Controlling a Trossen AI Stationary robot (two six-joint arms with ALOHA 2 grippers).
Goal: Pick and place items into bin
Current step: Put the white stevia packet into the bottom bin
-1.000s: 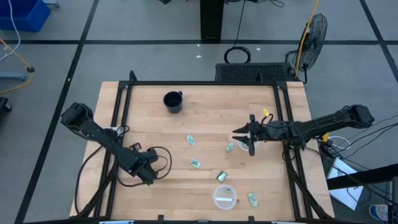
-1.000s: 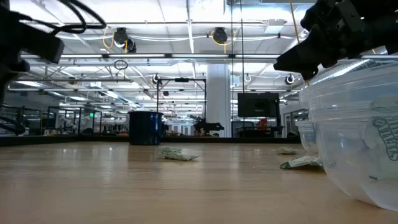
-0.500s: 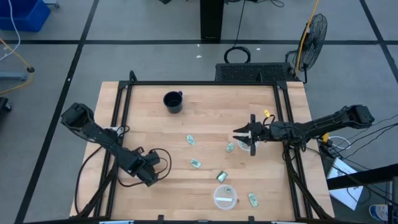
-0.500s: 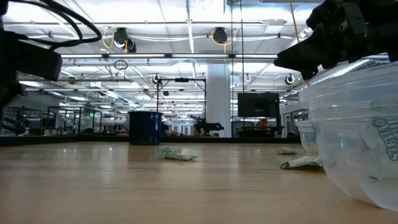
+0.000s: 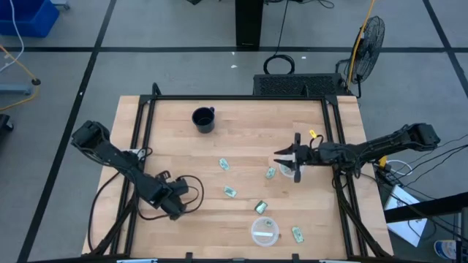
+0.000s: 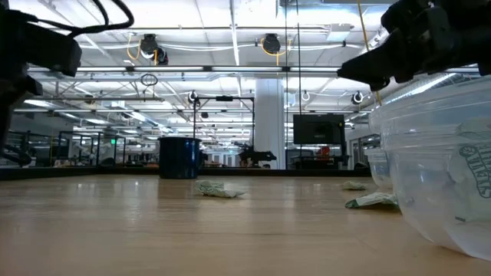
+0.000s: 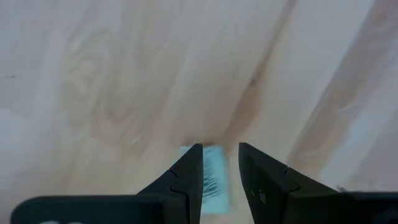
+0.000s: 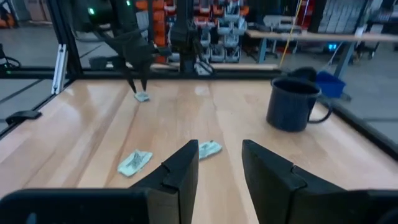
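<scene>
Several small pale green packets lie flat on the wooden table (image 5: 241, 139): one (image 5: 224, 165), one (image 5: 230, 192), one (image 5: 259, 207), a pair (image 5: 270, 173) (image 5: 287, 169) and one (image 5: 297, 234). My left gripper (image 5: 178, 204) is near the front left, open over a further packet (image 7: 214, 177). My right gripper (image 5: 281, 162) hovers open over a second clear plastic tub, and a packet (image 8: 209, 148) shows between its fingers. The clear plastic bin (image 5: 265, 231) stands near the front edge with a packet inside. My left gripper hovers open over a packet, coming from above and pointing down. The packet's edge (image 7: 183, 150) peeks past one fingertip. In the left wrist view the packet (image 8: 142, 96) sits just under the fingertips; it lies on the table.
A dark blue mug (image 5: 204, 119) stands far left of centre. The black frame rails (image 5: 143, 131) run along the table's sides. Cables loop by the left arm (image 5: 194, 183). In the low view the bin (image 6: 437, 169) fills the right side.
In the low view my left arm dipped and then rose again. In the high view its gripper shifted slightly toward the table's right. The right arm and the loose packets stayed put.
</scene>
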